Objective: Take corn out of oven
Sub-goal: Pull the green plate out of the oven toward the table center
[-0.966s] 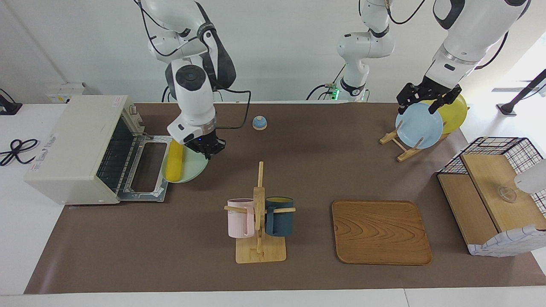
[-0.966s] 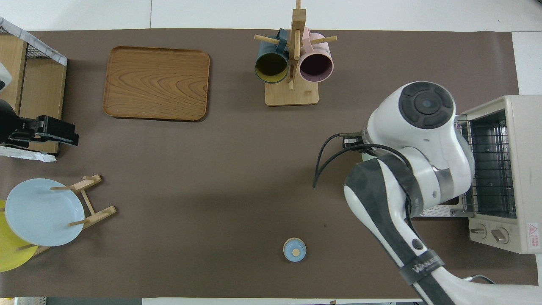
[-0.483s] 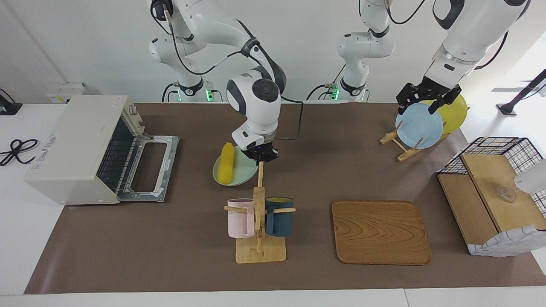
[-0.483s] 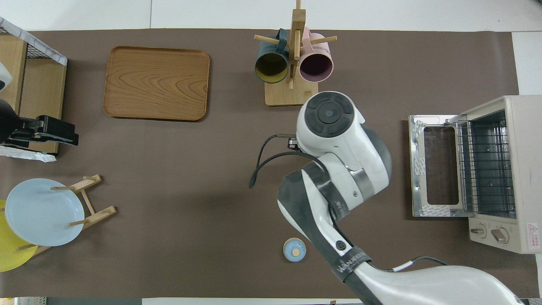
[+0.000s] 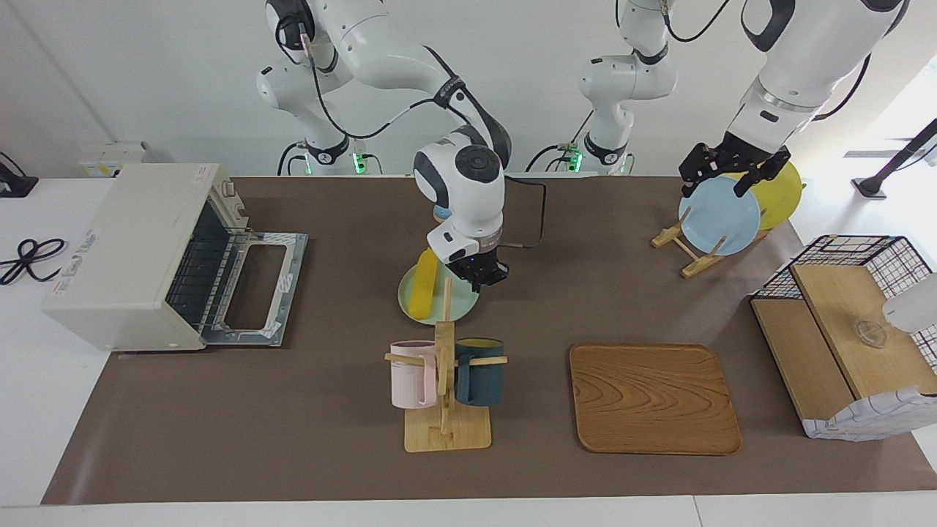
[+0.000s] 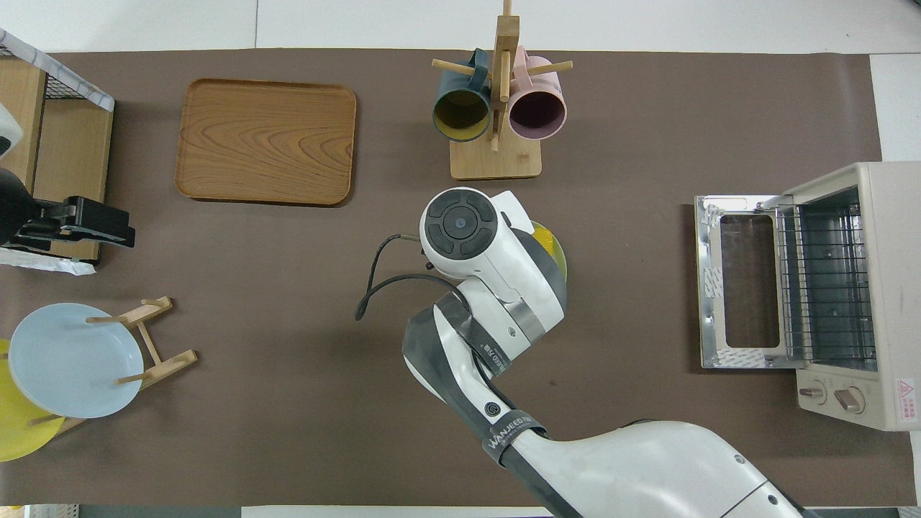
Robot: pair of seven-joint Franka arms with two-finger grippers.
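Observation:
The yellow corn (image 5: 422, 293) lies on a pale green plate (image 5: 460, 307) at the middle of the table, just nearer to the robots than the mug tree. My right gripper (image 5: 481, 277) is shut on the plate's rim, on the side toward the left arm's end. In the overhead view the right arm covers most of the plate, and only an edge of the corn (image 6: 548, 247) shows. The cream-white oven (image 5: 124, 245) stands at the right arm's end, its door (image 5: 255, 287) folded down flat and its rack bare. My left gripper (image 5: 721, 178) waits, open, raised above the plate rack.
A wooden mug tree (image 5: 444, 380) holds a pink mug (image 5: 413, 373) and a dark blue mug (image 5: 479, 371). A wooden tray (image 5: 654, 399) lies beside it. A rack holds a blue plate (image 5: 719, 216) and a yellow plate (image 5: 780, 196). A wire-and-wood basket shelf (image 5: 842, 333) stands at the left arm's end.
My right gripper has carried the green plate with the corn away from the oven's open door to the middle of the table. The left arm has not moved.

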